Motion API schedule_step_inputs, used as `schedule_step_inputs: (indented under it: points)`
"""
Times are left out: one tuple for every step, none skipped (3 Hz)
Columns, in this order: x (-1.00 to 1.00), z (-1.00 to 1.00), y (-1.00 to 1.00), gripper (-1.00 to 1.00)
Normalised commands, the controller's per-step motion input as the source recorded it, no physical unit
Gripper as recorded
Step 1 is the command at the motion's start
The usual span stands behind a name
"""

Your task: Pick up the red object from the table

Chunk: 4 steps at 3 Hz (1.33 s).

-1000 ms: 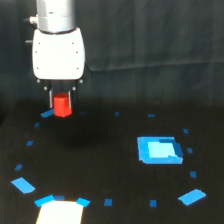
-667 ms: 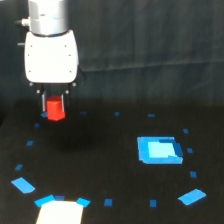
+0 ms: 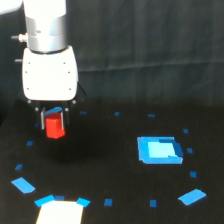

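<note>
Now lower at the upper left of the frame, the white box-bodied gripper (image 3: 54, 119) on its silver cylindrical arm carries the small bright red-orange block (image 3: 54, 125), which sits lower and further left in the exterior view than it did a second ago. The dark fingers are clamped on the block's upper part, its lower half hanging free below them. A soft shadow lies on the surface beneath, well apart from the block, which suggests it is already clear of the flat black matte table (image 3: 115, 195). By that reading the pick-up is essentially accomplished, with only a steady hold left to keep.

Across the table, small blue tape marks (image 3: 23, 184) trace a loose ring around the work area. A larger blue square patch (image 3: 159, 150) lies at centre right, untouched and far from the arm. A white patch (image 3: 60, 213) sits at the bottom left edge, flanked by blue tape corners. Behind everything hangs a dark, faintly wrinkled backdrop; nothing else of the room is visible.
</note>
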Motion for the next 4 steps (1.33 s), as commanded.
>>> schedule_step_inputs:
  points:
    - [0.33,0.67,0.86,-1.00]
    - [0.27,0.61,1.00,-0.92]
    - [-1.00,-0.56,-1.00,-1.00]
    - [-0.38,1.00,-1.00,-1.00]
